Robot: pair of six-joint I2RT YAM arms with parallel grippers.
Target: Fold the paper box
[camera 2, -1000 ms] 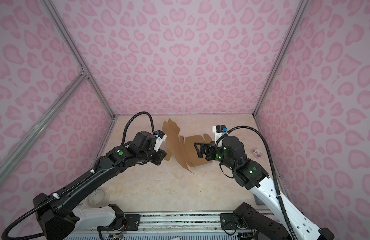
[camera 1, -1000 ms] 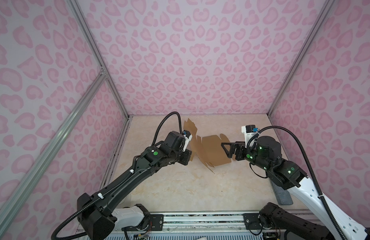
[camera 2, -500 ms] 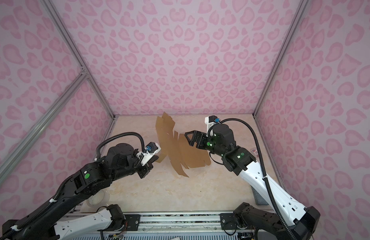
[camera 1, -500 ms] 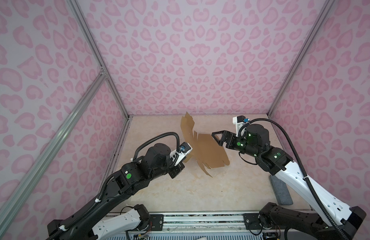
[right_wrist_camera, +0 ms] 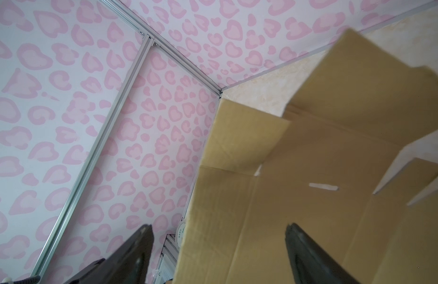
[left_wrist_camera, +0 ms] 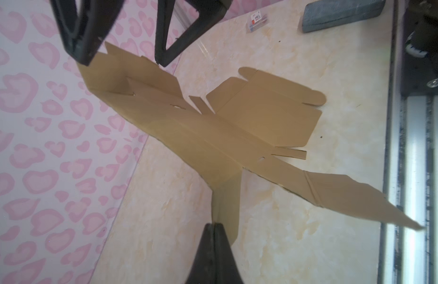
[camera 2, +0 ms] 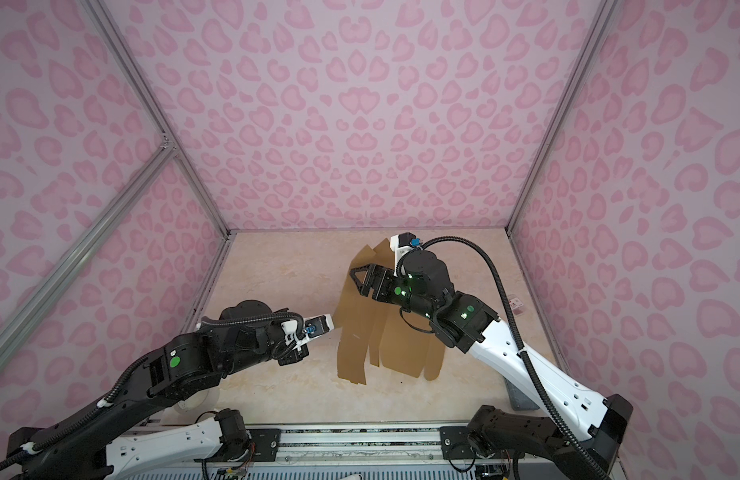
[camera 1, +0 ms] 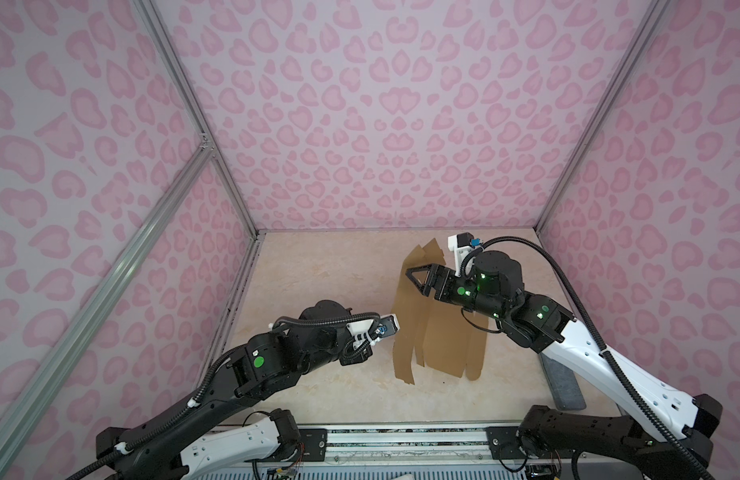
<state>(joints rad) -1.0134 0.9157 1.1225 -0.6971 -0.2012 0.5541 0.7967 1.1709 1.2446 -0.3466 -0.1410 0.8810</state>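
brown cardboard of the paper box is partly lost to us behind the right arm in both top views. we see an unfolded, slotted sheet right of centre, one side lifted off the table. the left gripper pinches a side flap; the right gripper gapes around its far edge.

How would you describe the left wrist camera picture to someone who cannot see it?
The paper box, an unfolded brown sheet with cut flaps, stretches away above a beige table, one flap pinched in the shut left hand. At its far end, the right hand stands open.
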